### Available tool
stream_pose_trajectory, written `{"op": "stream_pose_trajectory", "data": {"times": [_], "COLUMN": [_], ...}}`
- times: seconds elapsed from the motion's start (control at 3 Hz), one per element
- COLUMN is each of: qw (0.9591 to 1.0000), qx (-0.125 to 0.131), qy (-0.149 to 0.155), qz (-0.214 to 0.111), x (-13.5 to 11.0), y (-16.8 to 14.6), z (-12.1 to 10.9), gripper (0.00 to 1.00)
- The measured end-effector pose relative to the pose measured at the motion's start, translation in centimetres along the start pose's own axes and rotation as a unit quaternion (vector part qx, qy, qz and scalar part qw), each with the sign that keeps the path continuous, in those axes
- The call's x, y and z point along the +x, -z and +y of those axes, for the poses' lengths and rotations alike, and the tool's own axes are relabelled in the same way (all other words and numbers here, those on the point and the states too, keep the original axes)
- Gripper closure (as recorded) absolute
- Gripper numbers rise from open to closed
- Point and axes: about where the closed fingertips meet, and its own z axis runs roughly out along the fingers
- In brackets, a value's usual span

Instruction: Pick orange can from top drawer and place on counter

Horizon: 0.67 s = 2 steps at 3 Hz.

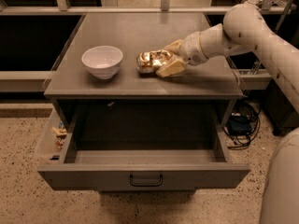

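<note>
The cream-coloured two-finger gripper is low over the right-middle of the counter, the flat smooth grey top of the cabinet; it is opening around the orange can, a small shiny orange-gold drink can with dark markings, one finger behind the can and the other in front of it; the can lies on its side, its underside resting on the counter, its length running left to right, its left end clear of the gripper. From the gripper a pale, rounded robot arm runs up and to the right, out past the cabinet's right edge, then bends down along the right border of the view.

Just left of the can, apart from it, a round white ceramic bowl stands upright on the counter; nothing can be seen inside it.

Below the counter's front edge the top drawer, a wide shallow grey metal drawer with a dark interior, is pulled fully out towards the camera; no object shows in the visible part of its floor; a small dark handle sits at the centre of its front panel.

Left of the drawer a few small coloured items lie on a pale ledge; what they are cannot be told. Right of the cabinet dark cables lie on the speckled floor.
</note>
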Motion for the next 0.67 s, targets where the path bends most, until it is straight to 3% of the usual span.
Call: {"op": "stream_pose_trajectory", "data": {"times": [0.33, 0.67], "qw": [1.0000, 1.0000], "qx": [0.000, 0.000], "qy": [0.000, 0.000], "qz": [0.000, 0.000], "x": [0.00, 0.00], "y": [-0.01, -0.01], "z": [0.00, 0.00], "gripper": [0.00, 0.00]}}
